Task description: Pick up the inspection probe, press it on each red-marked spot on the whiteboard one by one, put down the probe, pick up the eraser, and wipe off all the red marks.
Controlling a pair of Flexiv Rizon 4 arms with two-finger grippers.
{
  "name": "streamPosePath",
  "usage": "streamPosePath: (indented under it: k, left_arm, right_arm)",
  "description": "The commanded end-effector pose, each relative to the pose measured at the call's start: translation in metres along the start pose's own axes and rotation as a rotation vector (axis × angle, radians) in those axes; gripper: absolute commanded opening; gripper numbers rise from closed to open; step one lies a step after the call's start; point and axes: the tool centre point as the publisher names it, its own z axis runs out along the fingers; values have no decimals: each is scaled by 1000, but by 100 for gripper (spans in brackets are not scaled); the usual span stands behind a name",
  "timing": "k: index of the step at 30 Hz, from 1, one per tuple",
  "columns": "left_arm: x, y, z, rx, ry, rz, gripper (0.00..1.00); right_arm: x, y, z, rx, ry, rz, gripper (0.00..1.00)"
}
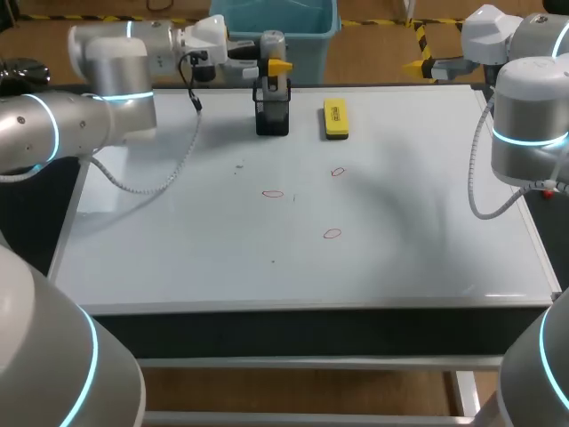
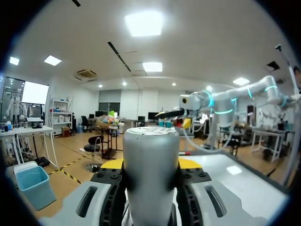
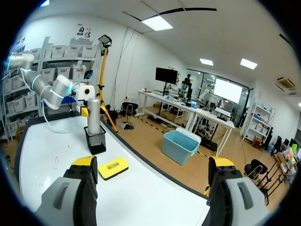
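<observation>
Gripping stage, I judge: left gripper [image 2: 150, 164] is clamped on the probe [image 1: 271, 46], which stands upright in its black holder [image 1: 272, 117] at top centre of head view, not yet lifted out. Right gripper [image 3: 153, 162] is spread wide w/ nothing in it, upper right. Three red marks [image 1: 273, 193] sit mid-whiteboard [image 1: 427, 249] and the eraser [image 1: 335, 118] lies just right of the black holder, so pressing, put-down & wiping prob. all left.

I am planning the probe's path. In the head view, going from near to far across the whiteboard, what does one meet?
Nearest red mark → left red mark → right red mark → yellow eraser. The black holder stands level with the eraser, so it is omitted.
</observation>
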Motion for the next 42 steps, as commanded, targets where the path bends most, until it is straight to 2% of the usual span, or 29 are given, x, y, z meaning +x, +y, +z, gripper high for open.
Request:
streamPosePath:
  k: [1,8,9,14,21,25,30,42]
  left_arm:
    - [11,-24,-5,-27,-26,2,0]
    - [15,-63,-10,-37,-56,25,0]
    - [16,-69,-11,-44,-60,3,0]
    - [25,-94,-17,-22,-55,35,0]
    - [42,-116,-36,1,-72,48,0]
    - [51,-118,-55,-3,-118,70,0]
    - [63,-113,-79,-6,-183,84,0]
    - [89,-78,-125,-39,-312,56,0]
  right_arm:
    - [0,0,0,0,1,0,100]
    - [0,0,0,0,1,0,100]
    - [0,0,0,0,1,0,100]
    - [0,0,0,0,1,0,100]
    - [0,0,0,0,1,0,100]
    - [0,0,0,0,1,0,100]
    - [0,0,0,0,1,0,100]
    - [0,0,0,0,1,0,100]
